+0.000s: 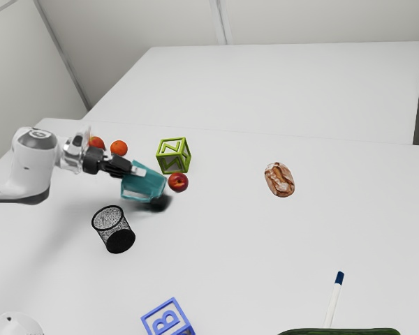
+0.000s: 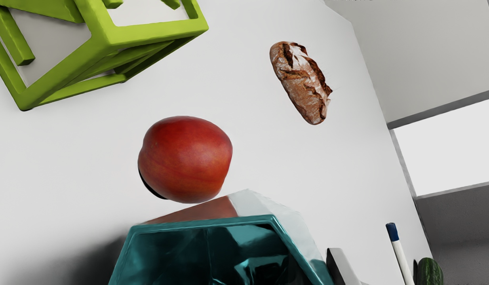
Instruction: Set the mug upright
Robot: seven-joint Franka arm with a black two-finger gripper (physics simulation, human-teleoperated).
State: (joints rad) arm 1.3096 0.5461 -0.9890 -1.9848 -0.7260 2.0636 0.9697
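- While the exterior view takes in a black wire-mesh cup [image 1: 114, 231] at seven o'clock from the glossy, angular teal mug [image 1: 146, 184], the wrist view looks into the mug's mouth.
- The mug tilts at the black two-finger gripper [image 1: 134, 169], a round red fruit [image 1: 179, 183] near its three o'clock in the exterior view.
- The wrist view's edge cuts off the mug; the gripper's opening and hold cannot be told.

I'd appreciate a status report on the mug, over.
Jaws shut on teal mug. Mug tilted, not upright. Red fruit close by, possibly in the way; green letter block beyond it.
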